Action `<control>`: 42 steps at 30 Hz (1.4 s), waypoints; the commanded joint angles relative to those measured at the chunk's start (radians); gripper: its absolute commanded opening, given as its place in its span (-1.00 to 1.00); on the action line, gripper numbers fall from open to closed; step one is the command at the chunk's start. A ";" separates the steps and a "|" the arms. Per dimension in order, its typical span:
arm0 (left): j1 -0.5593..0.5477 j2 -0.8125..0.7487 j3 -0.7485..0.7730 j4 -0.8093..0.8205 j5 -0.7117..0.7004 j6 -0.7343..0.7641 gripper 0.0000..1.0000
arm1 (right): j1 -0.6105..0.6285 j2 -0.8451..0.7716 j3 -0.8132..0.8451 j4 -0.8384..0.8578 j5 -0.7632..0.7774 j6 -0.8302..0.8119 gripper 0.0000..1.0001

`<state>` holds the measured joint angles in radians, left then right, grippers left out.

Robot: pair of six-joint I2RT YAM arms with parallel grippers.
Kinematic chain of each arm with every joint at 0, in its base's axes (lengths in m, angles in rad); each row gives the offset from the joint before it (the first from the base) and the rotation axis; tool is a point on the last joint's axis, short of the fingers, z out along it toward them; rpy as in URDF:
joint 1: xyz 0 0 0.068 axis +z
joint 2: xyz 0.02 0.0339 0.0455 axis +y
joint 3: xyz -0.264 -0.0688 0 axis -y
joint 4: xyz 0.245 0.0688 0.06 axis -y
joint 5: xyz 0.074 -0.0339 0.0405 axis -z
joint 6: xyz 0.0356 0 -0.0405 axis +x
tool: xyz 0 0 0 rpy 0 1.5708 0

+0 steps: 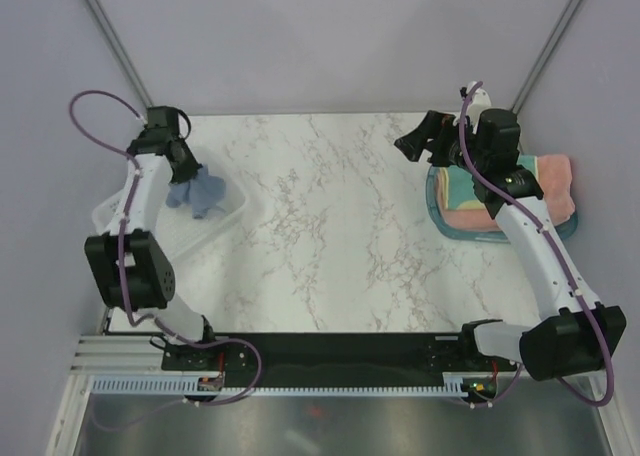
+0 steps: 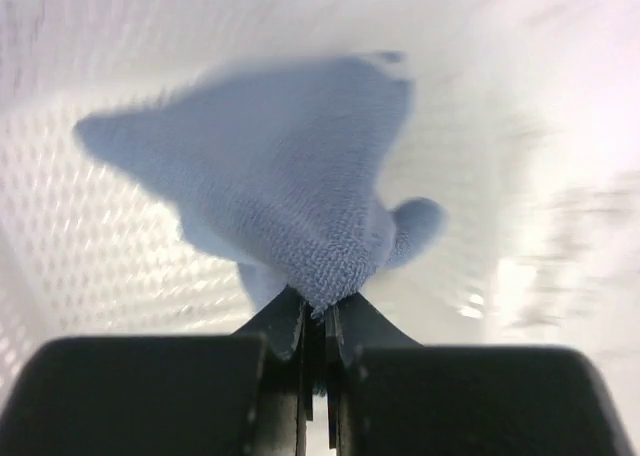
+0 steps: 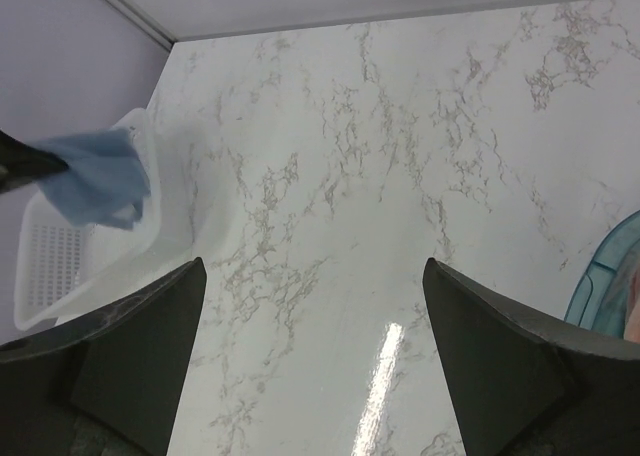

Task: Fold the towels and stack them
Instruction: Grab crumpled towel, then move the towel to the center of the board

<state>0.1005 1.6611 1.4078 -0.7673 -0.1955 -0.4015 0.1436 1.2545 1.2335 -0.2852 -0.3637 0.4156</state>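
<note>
Blue-grey terry hangs from the left gripper (image 1: 186, 176): the small towel (image 1: 203, 194) is pinched by one bit of its edge between jaws closed tight on the cloth, and it dangles over the basket (image 1: 108, 219) at the left side of the counter (image 1: 320, 226). The right gripper (image 1: 414, 142) holds nothing. Its jaws stand wide, above the counter just beside the tray (image 1: 441, 222), where a pink towel (image 1: 556, 176) and a teal-green towel (image 1: 456, 187) lie folded.

What could go wrong, as I judge it:
- The grip is on a narrow fold of fabric only, so a quick swing toward the counter could pull the towel out and drop it back into the basket.
- The lower folds hang near the basket wall. A low sideways carry could snag them on the rim and drag the light basket along.
- Set down as it hangs, the towel would land bunched, with no clean edge for folding.

From the left wrist view the towel (image 2: 290, 176) fans out from the pinch into a rough triangle. One corner points to that view's left, and a small rolled lobe sits on the right. Its long axis runs from the jaws straight away from them, which in the top view reads as roughly vertical, free end down toward the basket floor. Whether it touches the floor I cannot tell.
</note>
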 commanded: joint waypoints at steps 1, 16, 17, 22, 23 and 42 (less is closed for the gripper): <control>-0.018 -0.268 0.261 0.063 0.239 0.050 -0.95 | -0.001 -0.015 0.029 0.023 -0.047 0.017 0.96; -0.539 -0.488 -0.295 0.510 0.703 -0.238 -0.74 | -0.003 -0.081 -0.134 0.088 -0.132 0.157 0.96; -0.559 -0.477 -0.373 0.534 0.685 -0.247 -0.64 | -0.001 -0.095 -0.141 0.042 -0.109 0.138 0.96; -0.607 -0.345 -0.489 0.565 0.643 -0.231 -0.44 | 0.011 -0.096 -0.267 -0.017 0.041 0.048 0.93; -0.607 -0.322 -0.478 0.548 0.613 -0.223 -0.30 | 0.014 -0.084 -0.291 -0.038 0.064 0.035 0.92; -0.657 -0.503 -0.598 0.269 0.442 -0.158 0.33 | 0.459 0.088 -0.497 0.034 0.260 0.039 0.17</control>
<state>-0.5400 1.1812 0.8577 -0.4961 0.2077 -0.5350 0.6025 1.3128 0.7525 -0.3065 -0.1009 0.4664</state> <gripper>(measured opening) 0.672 0.566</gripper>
